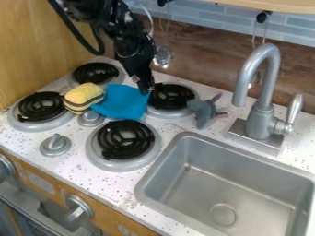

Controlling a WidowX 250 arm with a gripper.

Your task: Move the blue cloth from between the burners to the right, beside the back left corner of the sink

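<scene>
Gripper [145, 90] is down at the blue cloth's [120, 102] upper corner nr the rear burner [171, 96]; can't tell if it's gripping or let go. Cloth's spread btwn burners, its left side against the yellow-&-brown striped toy [84, 97]. Grey toy [203, 110] sits just past that burner, then faucet [261, 120] & sink [209, 184].

Kitchen, apparently a toy or mock-up. Contents: one white speckled table [77, 159]; four black coil burners [126, 139] in grey drip pans [98, 159]; one metal sink [271, 184], round drain [223, 215]; one gooseneck faucet [261, 122], side lever [295, 108]; front control knobs [78, 207]; blue-grey backsplash tiles [215, 19]; one perforated utensil [163, 56], hanging.
</scene>
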